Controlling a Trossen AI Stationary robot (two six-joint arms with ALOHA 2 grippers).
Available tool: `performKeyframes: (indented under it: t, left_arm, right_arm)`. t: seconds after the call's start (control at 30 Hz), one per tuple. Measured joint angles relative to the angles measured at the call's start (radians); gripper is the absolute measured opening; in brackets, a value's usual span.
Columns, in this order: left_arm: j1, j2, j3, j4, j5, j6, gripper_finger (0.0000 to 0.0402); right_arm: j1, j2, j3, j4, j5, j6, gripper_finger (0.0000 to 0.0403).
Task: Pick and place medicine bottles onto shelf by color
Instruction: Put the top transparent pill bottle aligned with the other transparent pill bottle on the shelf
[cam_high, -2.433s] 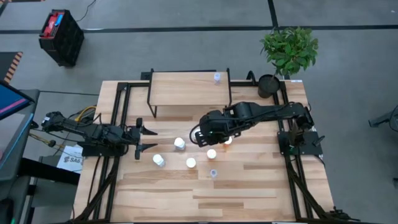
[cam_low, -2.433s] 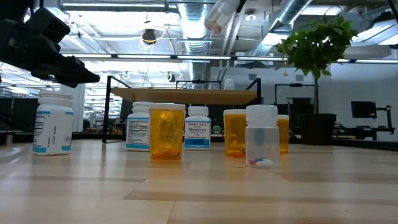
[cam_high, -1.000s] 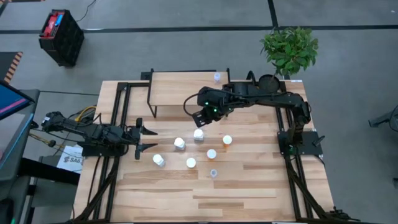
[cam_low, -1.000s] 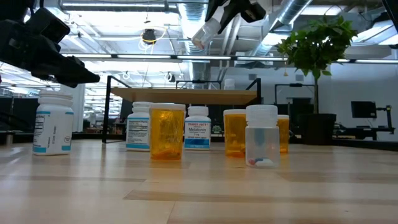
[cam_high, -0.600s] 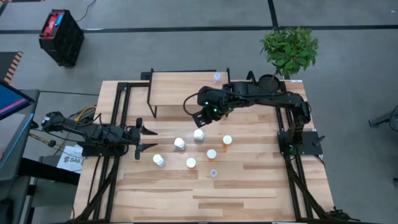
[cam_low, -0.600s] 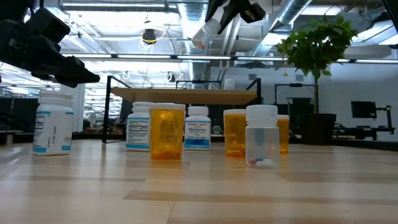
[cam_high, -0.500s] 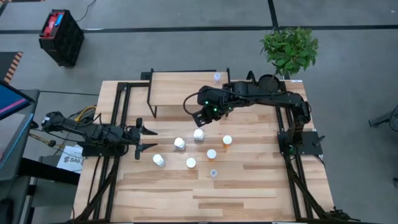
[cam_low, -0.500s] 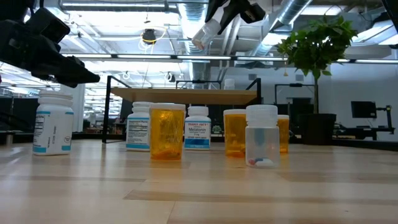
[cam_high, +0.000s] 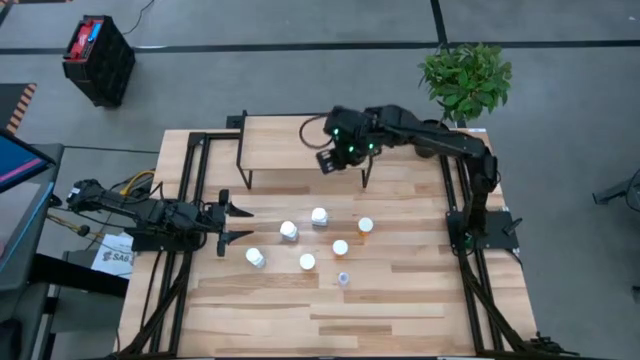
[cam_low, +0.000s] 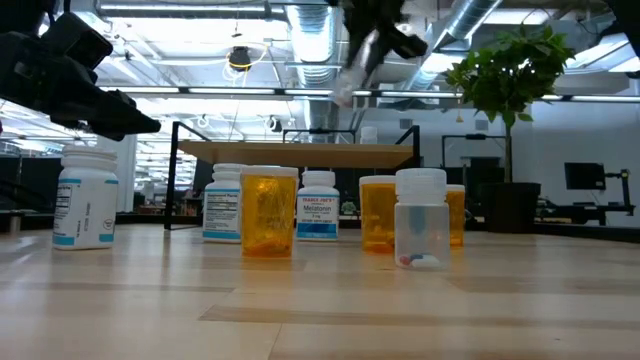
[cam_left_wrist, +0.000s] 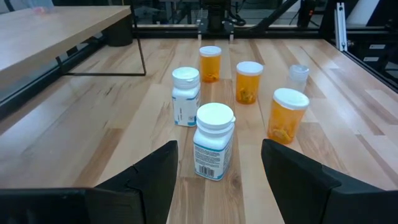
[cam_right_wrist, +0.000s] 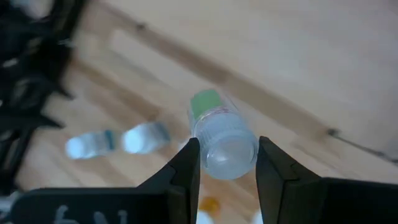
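Observation:
My right gripper hangs high over the front right part of the shelf, shut on a clear bluish bottle with a green label. In the low view that bottle is a tilted blur above the shelf top. Several bottles stand upright on the table in front of the shelf: white ones, orange ones and a clear one. My left gripper waits open at the table's left, facing the white bottle. My right gripper pinches the clear bottle's round sides between its two fingers, at the end nearest the wrist. The fingers slant down from above. The bottle is lifted clear and sticks out tilted past the fingertips, green label end farthest out.
A potted plant and its dark pot stand at the table's far right corner. Black frame rails run along both table sides. Bare wood lies along the near edge.
My right gripper has swung toward the table's far edge, from in front of the shelf to above the shelf's front right part, carrying the clear bottle along, still tilted and clear of everything. The bottles on the table have stayed put.

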Motion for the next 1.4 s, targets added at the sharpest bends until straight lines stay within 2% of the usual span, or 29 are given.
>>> performKeyframes:
  t: [0.2, 0.63, 1.4]
  left_arm:
    - [0.0, 0.0, 0.0, 0.0, 0.0, 0.0, 0.0222]
    - [0.0, 0.0, 0.0, 0.0, 0.0, 0.0, 0.0222]
    - [0.0, 0.0, 0.0, 0.0, 0.0, 0.0, 0.0222]
  right_arm:
    - [-0.089, 0.0, 0.0, -0.184, 0.004, 0.02, 0.0112]
    - [-0.173, 0.002, 0.085, -0.071, 0.03, -0.059, 0.0112]
    - [-0.124, 0.001, 0.09, -0.051, 0.022, -0.081, 0.0112]
